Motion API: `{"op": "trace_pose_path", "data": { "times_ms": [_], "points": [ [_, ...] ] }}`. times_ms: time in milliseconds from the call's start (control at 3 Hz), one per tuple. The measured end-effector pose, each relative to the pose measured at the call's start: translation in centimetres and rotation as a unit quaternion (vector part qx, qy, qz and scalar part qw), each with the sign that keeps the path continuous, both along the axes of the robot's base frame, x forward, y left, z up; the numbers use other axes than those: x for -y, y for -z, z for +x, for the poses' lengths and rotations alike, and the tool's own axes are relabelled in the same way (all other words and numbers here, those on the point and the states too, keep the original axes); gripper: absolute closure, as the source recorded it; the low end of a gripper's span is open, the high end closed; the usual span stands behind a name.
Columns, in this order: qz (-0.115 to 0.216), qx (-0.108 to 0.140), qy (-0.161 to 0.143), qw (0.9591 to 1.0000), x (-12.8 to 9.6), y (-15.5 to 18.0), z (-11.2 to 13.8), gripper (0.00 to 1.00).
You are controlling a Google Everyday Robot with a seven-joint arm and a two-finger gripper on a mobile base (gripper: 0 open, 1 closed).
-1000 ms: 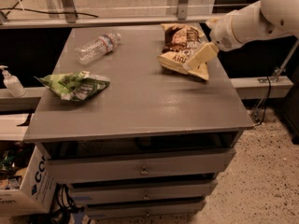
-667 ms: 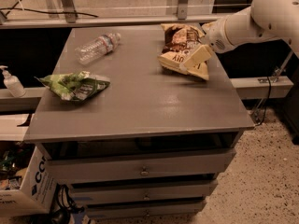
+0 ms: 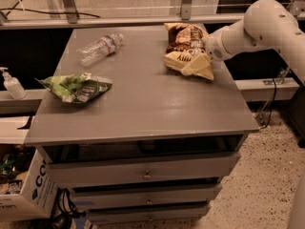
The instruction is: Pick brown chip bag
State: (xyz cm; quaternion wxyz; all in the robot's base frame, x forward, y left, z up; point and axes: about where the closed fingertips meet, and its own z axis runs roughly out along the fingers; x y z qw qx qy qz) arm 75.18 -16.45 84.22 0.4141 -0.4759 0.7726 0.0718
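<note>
Three items lie on the grey cabinet top (image 3: 143, 109): the brown chip bag (image 3: 183, 39) at the far right, a clear plastic bottle (image 3: 99, 48) on its side at the far left, and a flattened green bag (image 3: 76, 86) at the near-left edge, well apart from the chip bag. My gripper (image 3: 197, 67) reaches in from the right and sits over the tan lower end of the brown chip bag, apparently touching it; the bag lies flat on the top; whether my jaws are parted or closed on it I cannot tell.
</note>
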Motion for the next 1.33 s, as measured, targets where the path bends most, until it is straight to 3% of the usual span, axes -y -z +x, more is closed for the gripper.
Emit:
{"op": "trace_pose_path", "data": {
  "times_ms": [667, 1000, 1333],
  "points": [
    [0.009, 0.003, 0.0, 1.0, -0.5, 0.5, 0.1, 0.64],
    [0.032, 0.022, -0.021, 0.999, -1.1, -1.3, -0.3, 0.87],
    [0.062, 0.053, -0.053, 0.9952, -2.1, -4.7, -1.5, 1.0]
  ]
}}
